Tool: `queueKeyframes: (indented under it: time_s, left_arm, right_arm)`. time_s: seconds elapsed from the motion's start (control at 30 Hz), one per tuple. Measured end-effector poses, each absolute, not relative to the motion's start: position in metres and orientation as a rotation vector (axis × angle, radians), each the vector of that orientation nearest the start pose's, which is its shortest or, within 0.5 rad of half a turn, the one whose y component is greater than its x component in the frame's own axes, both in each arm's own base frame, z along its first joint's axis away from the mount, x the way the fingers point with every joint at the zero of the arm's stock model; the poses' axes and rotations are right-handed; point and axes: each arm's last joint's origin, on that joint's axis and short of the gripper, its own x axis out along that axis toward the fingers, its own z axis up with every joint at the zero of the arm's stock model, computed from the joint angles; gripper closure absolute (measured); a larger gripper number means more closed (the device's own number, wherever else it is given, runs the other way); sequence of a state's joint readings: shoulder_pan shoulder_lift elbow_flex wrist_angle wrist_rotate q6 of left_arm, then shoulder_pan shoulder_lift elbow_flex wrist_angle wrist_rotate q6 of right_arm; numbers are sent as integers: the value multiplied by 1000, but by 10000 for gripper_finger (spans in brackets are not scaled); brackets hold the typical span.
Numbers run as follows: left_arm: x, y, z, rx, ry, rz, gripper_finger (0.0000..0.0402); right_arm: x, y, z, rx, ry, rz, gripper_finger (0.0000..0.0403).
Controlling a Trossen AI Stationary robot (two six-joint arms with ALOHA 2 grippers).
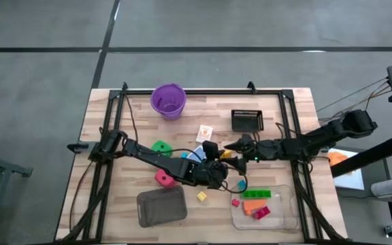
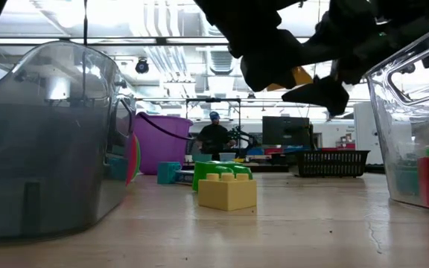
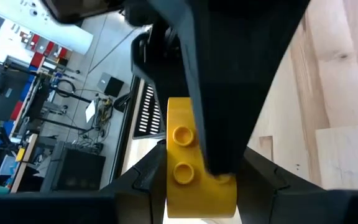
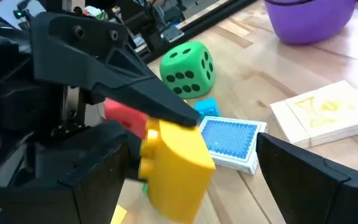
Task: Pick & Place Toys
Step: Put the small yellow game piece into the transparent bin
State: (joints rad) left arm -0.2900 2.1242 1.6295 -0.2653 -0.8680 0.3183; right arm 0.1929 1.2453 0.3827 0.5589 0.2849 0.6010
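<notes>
Left gripper [image 1: 222, 162] is closed on a yellow brick [image 4: 173, 163], which is held clear of the table near its middle. Right gripper [image 1: 231, 147] is positioned just beside it with its fingers [image 4: 319, 180] spread wide on either side of the brick; no contact is visible. A handover between the arms is judged to be in hand. The next move calls for the right fingers to be closed squarely on the brick before the left grip is released. The brick is then probably to be carried to the clear tray [image 1: 288, 219] at the table's near right corner, where other bricks are already placed.
</notes>
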Motion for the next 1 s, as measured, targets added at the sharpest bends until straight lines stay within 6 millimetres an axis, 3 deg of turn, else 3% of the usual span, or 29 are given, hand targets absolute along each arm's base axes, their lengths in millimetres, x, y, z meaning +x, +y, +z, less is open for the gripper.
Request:
queueKeyframes:
  time_s: [0.13,0.23,0.57,1.0]
  left_arm:
    - [452,-113,205,721,735,446,268]
    - [452,-113,205,721,735,445,268]
    - [452,-113,205,739,739,460,268]
    - [450,-115,204,765,750,466,268]
  right_arm:
    - [235,38,179,514,264,-173,60]
    - [235,38,180,510,261,-172,87]
    - [231,39,186,514,265,-100,305]
    - [231,39,186,459,269,-92,309]
